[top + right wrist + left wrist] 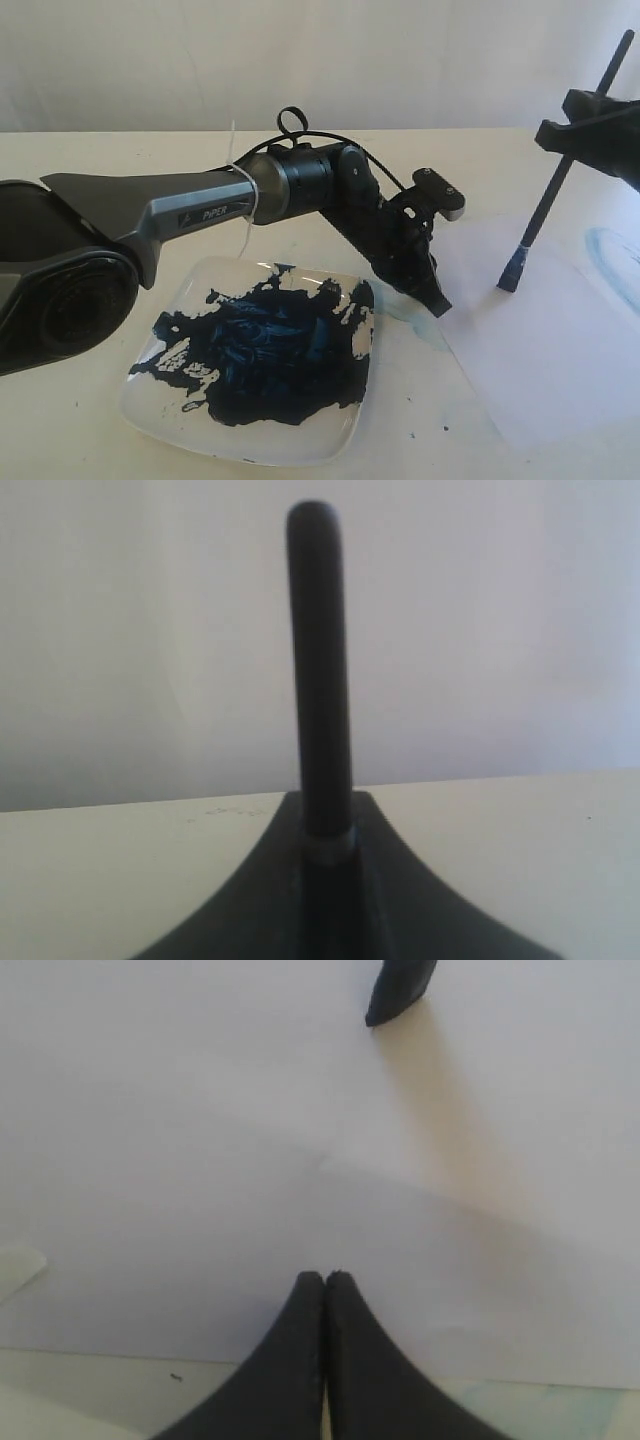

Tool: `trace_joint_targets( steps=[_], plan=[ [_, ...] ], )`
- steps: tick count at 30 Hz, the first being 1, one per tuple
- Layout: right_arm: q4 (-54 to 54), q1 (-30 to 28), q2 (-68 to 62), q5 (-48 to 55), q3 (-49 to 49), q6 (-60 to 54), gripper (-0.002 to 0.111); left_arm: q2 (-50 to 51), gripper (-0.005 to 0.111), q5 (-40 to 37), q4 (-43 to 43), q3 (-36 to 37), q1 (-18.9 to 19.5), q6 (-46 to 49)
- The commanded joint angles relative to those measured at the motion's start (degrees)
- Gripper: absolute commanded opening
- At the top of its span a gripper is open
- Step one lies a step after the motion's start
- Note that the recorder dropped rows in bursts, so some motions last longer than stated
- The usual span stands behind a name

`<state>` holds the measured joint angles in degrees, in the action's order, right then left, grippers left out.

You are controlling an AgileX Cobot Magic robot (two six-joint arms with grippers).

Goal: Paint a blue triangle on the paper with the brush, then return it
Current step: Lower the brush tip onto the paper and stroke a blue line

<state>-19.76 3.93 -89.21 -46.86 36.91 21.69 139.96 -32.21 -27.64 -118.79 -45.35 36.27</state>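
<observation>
My right pincer is clenched on the brush, gripping the black handle high up so that its top end sticks out above the jaws. The brush hangs tilted, its blue-stained tip pointing down at the paper. I cannot tell whether the bristles press on the sheet or sit just above it. The paper lies flat on the table, with a faint light-blue smear towards its far right side. My left pincer is clamped shut on nothing, both fingers pressed together, with its tips down at the edge of the paper nearest the plate. That square white plate sits just beside the sheet on the left, its middle covered in dark blue paint.
</observation>
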Motion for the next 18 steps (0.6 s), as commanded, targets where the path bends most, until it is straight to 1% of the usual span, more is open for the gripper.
trace_joint_targets(
  steps=[1,18],
  plan=[
    [0.3,0.0,0.1,1.6,0.2,-0.7,0.0,0.2,0.0,-2.6,0.0,0.1,0.0,-0.3],
    [2.6,0.0,4.5,10.4,0.2,-4.7,0.0,0.2,0.0,-3.8,0.0,0.1,0.0,-0.3]
  ],
)
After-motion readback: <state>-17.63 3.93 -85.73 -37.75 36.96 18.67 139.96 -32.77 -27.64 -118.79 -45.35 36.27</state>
